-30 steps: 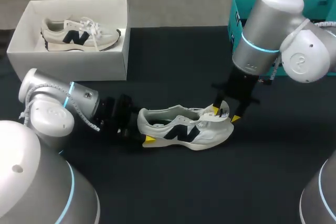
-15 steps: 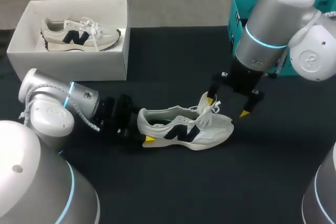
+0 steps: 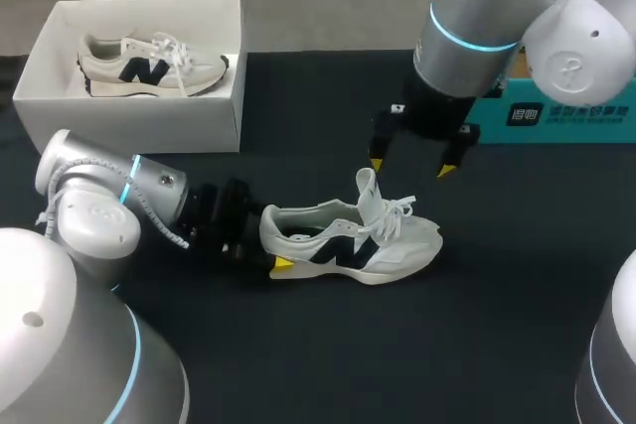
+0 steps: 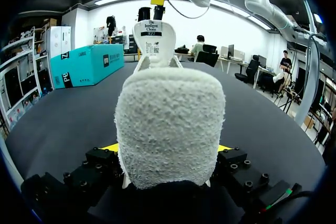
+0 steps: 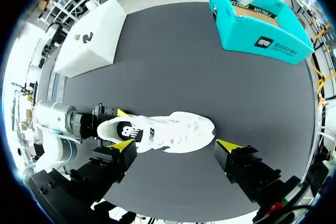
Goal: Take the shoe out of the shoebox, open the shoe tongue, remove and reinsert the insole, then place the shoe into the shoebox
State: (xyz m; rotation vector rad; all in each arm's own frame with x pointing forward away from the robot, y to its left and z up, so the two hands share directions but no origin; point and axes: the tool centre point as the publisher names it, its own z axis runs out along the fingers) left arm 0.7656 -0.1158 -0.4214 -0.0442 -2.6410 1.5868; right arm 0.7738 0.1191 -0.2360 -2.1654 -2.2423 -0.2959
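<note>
Black table (image 3: 298,345) under white shoe (image 3: 348,245)

Your marker: the shoe (image 3: 348,240), lying mid-table (image 3: 497,335).
At its heel, the left gripper (image 3: 270,245) clamps both sides. Above its tongue hangs the right gripper (image 3: 409,166), fingers apart. Behind-left of it stands the shoebox (image 3: 139,116), second shoe (image 3: 149,65) inside; behind-right, a carton (image 3: 556,113).

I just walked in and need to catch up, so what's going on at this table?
The left gripper is shut on the heel of a white sneaker lying on the black table, its tongue standing upright. The right gripper hovers open above the tongue, holding nothing. A second sneaker sits in the white shoebox.
</note>
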